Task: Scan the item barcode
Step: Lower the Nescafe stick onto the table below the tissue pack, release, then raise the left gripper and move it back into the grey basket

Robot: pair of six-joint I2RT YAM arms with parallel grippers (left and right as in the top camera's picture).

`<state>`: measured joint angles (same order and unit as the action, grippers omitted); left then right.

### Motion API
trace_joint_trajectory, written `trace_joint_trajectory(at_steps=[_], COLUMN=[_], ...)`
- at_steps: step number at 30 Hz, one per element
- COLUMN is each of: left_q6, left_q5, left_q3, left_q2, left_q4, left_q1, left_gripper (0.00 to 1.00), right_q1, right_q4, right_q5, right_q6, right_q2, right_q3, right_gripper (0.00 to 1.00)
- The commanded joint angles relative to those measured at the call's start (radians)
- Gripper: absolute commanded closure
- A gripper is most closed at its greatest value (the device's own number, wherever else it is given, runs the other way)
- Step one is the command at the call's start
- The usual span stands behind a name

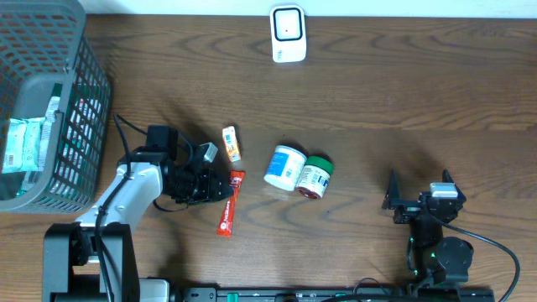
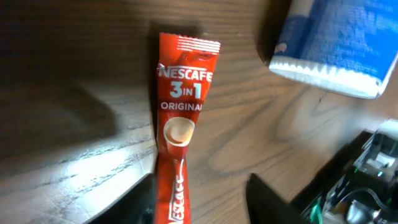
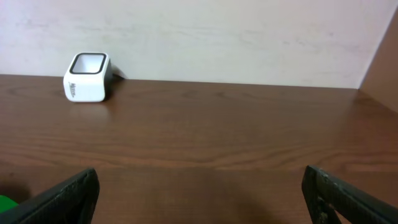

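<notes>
**Nescafé stick lay below parted fingers**

The red sachet point(image 2: 177, 124), printed "NESCAFÉ 3 IN 1 ORIGINAL", lay flat on the wooden table point(image 1: 403, 101), just left of a white-and-blue tub point(image 1: 285, 167). The left gripper point(image 1: 220, 190) hovered above it, fingers spread and not pinching it. The right gripper point(image 3: 200, 186) stood wide apart, empty, facing the white scanner point(image 3: 87, 77) at the table's far edge.

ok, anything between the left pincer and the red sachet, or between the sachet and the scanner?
Nothing visible. The left pincer hovers open above the red Nescafe sachet. The line to the white box-shaped scanner passes between the small orange packet and the white-and-blue tub; neither sits on it.
</notes>
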<state>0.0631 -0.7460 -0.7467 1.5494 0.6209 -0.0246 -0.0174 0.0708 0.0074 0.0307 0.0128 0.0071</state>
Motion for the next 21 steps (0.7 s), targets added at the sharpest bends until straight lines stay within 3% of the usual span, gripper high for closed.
trace_joint_trajectory(at_steps=[1,5,9,14,16,21], left_q6=[0.003,0.003,0.003,0.002,-0.003,-0.047], left_q5=[0.005,0.002,0.002,0.002,0.003,0.104], left_q3=[0.004,-0.008,-0.051,-0.091,-0.106,-0.195], left_q2=[0.006,0.005,0.002,-0.039,-0.063,-0.116], left_q4=[0.002,0.014,0.07,0.086,0.089,0.185], left_q1=[-0.005,-0.005,-0.005,-0.005,-0.005,-0.005], left_gripper=[0.49,0.42,0.42,0.59,0.62,0.74], right_q1=[0.013,0.013,0.013,0.013,0.013,0.013], right_q4=[0.004,0.004,0.004,0.004,0.004,0.004], right_q5=[0.002,0.002,0.002,0.002,0.002,0.002], right_q6=[0.004,0.004,0.004,0.004,0.004,0.004], right_q2=[0.0,0.0,0.0,0.0,0.0,0.0], right_q3=[-0.002,-0.002,-0.002,-0.002,-0.002,-0.002], right_gripper=[0.01,0.01,0.01,0.01,0.01,0.01])
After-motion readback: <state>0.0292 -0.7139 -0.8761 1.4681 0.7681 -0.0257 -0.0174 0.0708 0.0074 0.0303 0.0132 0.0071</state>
